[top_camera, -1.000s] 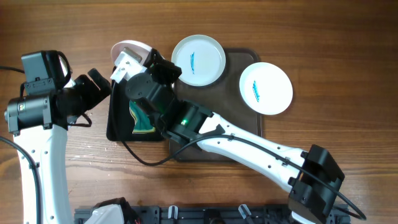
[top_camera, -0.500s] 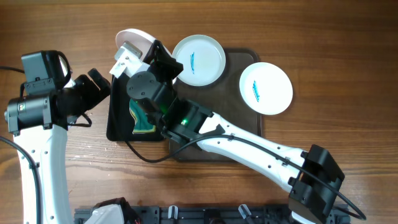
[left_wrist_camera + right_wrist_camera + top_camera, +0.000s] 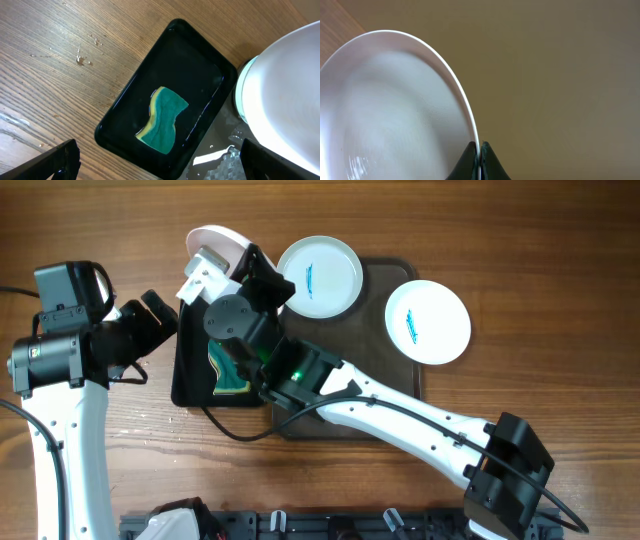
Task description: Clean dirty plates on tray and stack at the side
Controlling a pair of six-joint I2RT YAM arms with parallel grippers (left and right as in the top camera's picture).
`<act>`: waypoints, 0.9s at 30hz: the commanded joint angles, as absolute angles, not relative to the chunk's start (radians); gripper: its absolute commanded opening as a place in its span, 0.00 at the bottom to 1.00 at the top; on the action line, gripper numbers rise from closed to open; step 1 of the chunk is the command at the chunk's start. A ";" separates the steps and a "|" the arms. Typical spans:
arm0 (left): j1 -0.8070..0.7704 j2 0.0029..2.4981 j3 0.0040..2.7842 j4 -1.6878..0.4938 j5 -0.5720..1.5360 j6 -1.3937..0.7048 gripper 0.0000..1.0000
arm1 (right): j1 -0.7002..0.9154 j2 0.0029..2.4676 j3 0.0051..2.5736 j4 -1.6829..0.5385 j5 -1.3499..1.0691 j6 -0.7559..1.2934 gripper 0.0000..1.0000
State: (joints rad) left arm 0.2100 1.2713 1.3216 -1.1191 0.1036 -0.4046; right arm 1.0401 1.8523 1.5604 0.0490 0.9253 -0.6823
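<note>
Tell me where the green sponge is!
The green sponge lies inside the glossy black tray, mid-frame in the left wrist view; seen from overhead, that tray sits just left of the brown tray.

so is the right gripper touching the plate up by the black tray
Touching. The right wrist view shows the right gripper with its jaws pinched shut on the rim of the plate, with no gap between them.

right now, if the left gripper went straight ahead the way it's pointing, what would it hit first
Probably the green sponge in the small black tray, which lies right ahead of the open left gripper. The plate sits off to the side; depth is unclear.
</note>
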 commanded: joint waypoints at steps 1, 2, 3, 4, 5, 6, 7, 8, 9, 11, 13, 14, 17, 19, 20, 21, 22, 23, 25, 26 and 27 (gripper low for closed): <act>0.215 1.266 1.335 -1.119 0.115 -0.399 1.00 | 1.030 1.857 1.575 0.045 0.949 -0.563 0.04; 0.215 1.266 1.335 -1.119 0.115 -0.399 1.00 | 1.037 1.857 1.575 -0.012 0.906 -0.549 0.04; 0.215 1.266 1.335 -1.119 0.115 -0.399 1.00 | 1.042 1.858 1.575 -0.028 0.897 -0.609 0.04; 0.215 1.266 1.335 -1.119 0.115 -0.399 1.00 | 1.041 1.860 1.575 -0.023 0.908 -0.652 0.04; 0.215 1.266 1.335 -1.119 0.115 -0.399 1.00 | 1.035 1.861 1.575 0.001 0.937 -0.633 0.04; 0.215 1.266 1.335 -1.119 0.115 -0.399 1.00 | 1.032 1.861 1.575 0.013 0.951 -0.538 0.04; 0.215 1.266 1.335 -1.119 0.115 -0.399 1.00 | 1.034 1.861 1.575 -0.004 0.926 -0.488 0.04; 0.215 1.266 1.335 -1.119 0.115 -0.399 1.00 | 1.043 1.861 1.575 -0.020 0.899 -0.575 0.04; 0.215 1.266 1.335 -1.119 0.115 -0.399 1.00 | 1.039 1.863 1.575 0.001 0.934 -0.625 0.04; 0.215 1.266 1.335 -1.119 0.115 -0.399 1.00 | 1.029 1.863 1.575 0.044 0.983 -0.475 0.04; 0.215 1.266 1.335 -1.119 0.115 -0.399 1.00 | 1.032 1.862 1.575 0.021 0.926 -0.571 0.04; 0.215 1.266 1.335 -1.119 0.115 -0.399 1.00 | 1.020 1.863 1.575 0.030 0.966 -0.550 0.04; 0.215 1.266 1.335 -1.119 0.115 -0.399 1.00 | 0.971 1.863 1.575 -0.075 1.074 -0.189 0.04; 0.215 1.266 1.335 -1.119 0.115 -0.399 1.00 | 0.923 1.863 1.575 -0.280 0.881 0.083 0.04; 0.215 1.266 1.335 -1.119 0.115 -0.399 1.00 | 0.898 1.863 1.576 -0.349 0.742 0.181 0.04; 0.215 1.266 1.335 -1.119 0.115 -0.399 1.00 | 0.874 1.860 1.577 -0.396 0.608 0.252 0.04; 0.215 1.266 1.335 -1.119 0.115 -0.399 1.00 | 0.840 1.848 1.581 -0.439 0.430 0.320 0.04; 0.215 1.266 1.335 -1.119 0.115 -0.399 1.00 | 0.807 1.833 1.584 -0.461 0.299 0.349 0.04; 0.215 1.266 1.335 -1.119 0.115 -0.399 1.00 | 0.716 1.780 1.585 -0.481 0.007 0.376 0.04; 0.215 1.266 1.335 -1.119 0.115 -0.399 1.00 | 0.673 1.750 1.585 -0.488 -0.092 0.387 0.04; 0.215 1.266 1.335 -1.119 0.115 -0.399 1.00 | 0.598 1.706 1.585 -0.502 -0.205 0.432 0.04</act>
State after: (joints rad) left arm 0.2100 1.2713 1.3216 -1.1194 0.1036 -0.4046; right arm 0.7307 1.8446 1.5715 -0.4915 0.2787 0.2481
